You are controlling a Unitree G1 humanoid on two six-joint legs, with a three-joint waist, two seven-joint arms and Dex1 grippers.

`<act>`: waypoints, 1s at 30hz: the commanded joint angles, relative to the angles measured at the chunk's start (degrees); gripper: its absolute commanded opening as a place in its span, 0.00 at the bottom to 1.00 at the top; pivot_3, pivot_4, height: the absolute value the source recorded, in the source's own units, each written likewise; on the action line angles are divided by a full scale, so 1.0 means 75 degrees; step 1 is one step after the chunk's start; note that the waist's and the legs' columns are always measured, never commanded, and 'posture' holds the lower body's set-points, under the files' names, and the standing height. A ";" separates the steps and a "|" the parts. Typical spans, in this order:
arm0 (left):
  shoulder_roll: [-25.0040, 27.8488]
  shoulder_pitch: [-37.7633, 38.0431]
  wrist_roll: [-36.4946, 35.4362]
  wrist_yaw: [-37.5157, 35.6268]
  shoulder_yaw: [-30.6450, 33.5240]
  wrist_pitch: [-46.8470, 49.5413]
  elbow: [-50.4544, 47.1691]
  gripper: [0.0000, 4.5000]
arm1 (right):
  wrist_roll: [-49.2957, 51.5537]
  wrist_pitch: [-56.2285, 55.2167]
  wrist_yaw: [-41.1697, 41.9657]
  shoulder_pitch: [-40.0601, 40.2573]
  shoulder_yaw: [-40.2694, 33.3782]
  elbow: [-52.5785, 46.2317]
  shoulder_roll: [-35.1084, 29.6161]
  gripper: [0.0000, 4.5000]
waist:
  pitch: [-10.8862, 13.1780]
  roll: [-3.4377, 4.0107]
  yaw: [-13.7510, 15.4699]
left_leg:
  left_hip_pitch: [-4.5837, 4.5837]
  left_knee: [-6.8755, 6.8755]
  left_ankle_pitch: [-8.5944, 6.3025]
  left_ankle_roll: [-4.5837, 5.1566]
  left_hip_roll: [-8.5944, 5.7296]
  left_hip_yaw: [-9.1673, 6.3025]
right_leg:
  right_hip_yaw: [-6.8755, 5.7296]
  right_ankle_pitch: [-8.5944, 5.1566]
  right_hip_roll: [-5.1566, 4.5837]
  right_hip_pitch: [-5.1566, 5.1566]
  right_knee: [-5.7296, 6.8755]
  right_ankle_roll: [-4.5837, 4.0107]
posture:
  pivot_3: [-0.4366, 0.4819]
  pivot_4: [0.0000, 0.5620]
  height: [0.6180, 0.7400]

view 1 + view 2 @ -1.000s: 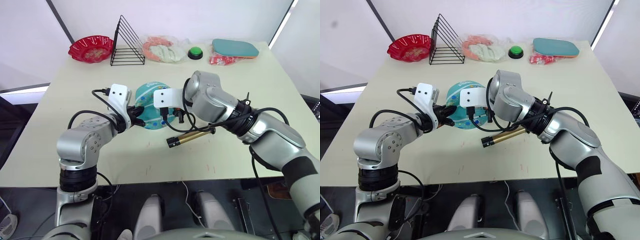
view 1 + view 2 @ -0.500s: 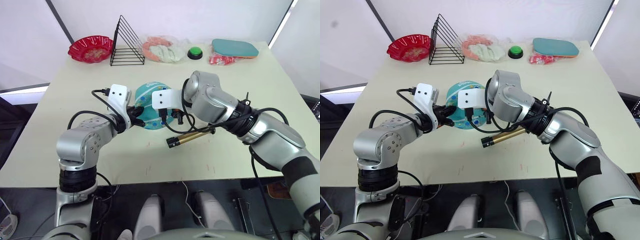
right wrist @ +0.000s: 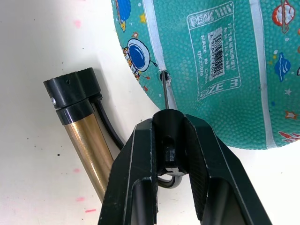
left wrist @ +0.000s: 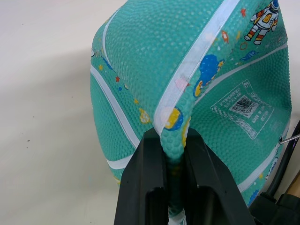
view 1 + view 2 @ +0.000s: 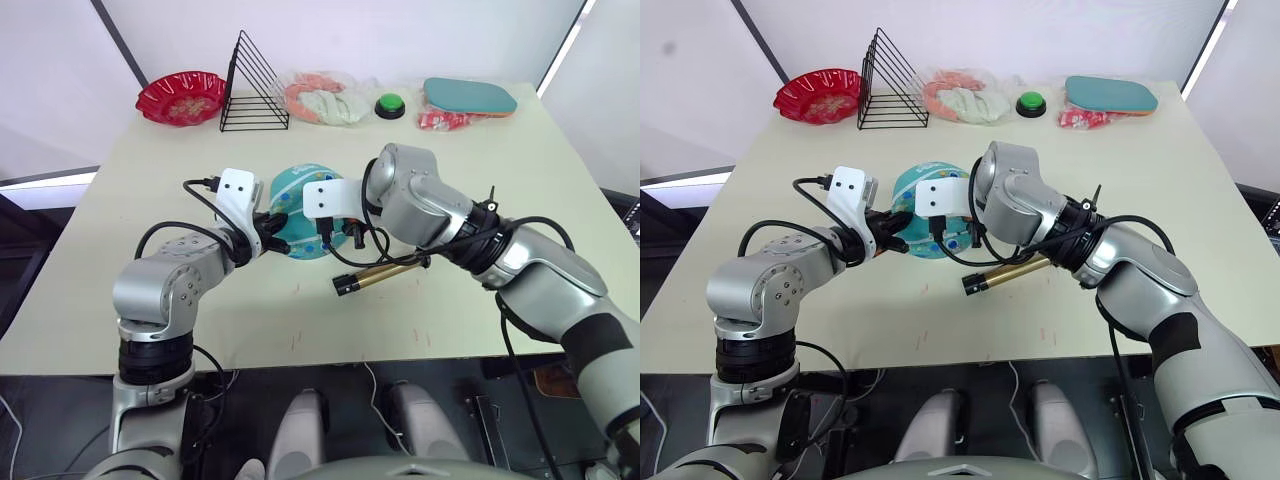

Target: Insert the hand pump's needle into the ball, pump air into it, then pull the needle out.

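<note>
Table [image 5: 120, 190]: right hand [image 3: 168, 123] pinches needle [image 3: 165, 94] at ball [image 3: 211, 61].

A pale cream worktop [image 5: 150, 180] takes up most of the scene, its surface matt with small pink flecks and dark specks. Behind the worktop's far edge stand plain white wall panels [image 5: 400, 30], crossed by dark diagonal strips at either side. Left of the worktop a white ledge [image 5: 45, 185] runs along above a dark floor [image 5: 20, 260]. The light is even and soft.
</note>
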 commanded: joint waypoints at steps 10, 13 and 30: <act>0.0123 0.0150 0.0188 0.0135 0.0064 0.0196 0.0001 0.00 | -0.0073 -0.0017 0.0026 0.0007 -0.0118 -0.0060 -0.0079 0.07 | 0.0000 0.0000 -0.0002 | 0.0000 0.0000 0.0000 0.0000 0.0000 0.0000 | 0.0000 0.0000 0.0000 0.0000 0.0000 0.0000 | 0.48 0.27 1.00; 0.0140 0.0153 0.0190 0.0123 0.0058 0.0189 0.0009 0.00 | -0.0089 -0.0039 -0.0004 0.0011 -0.0121 0.0006 -0.0062 0.07 | 0.0000 0.0000 -0.0003 | 0.0000 0.0000 0.0000 0.0000 0.0000 0.0000 | 0.0000 0.0000 0.0000 0.0000 0.0000 0.0000 | 0.48 0.27 1.00; 0.0075 0.0195 0.0178 0.0185 0.0051 0.0237 -0.0083 0.00 | -0.0124 0.0126 -0.0198 0.0019 -0.0092 0.0351 0.0206 0.07 | -0.0003 -0.0001 -0.0028 | 0.0007 0.0000 0.0000 0.0000 0.0000 0.0000 | 0.0001 0.0000 0.0001 0.0002 0.0002 0.0000 | 0.48 0.27 1.00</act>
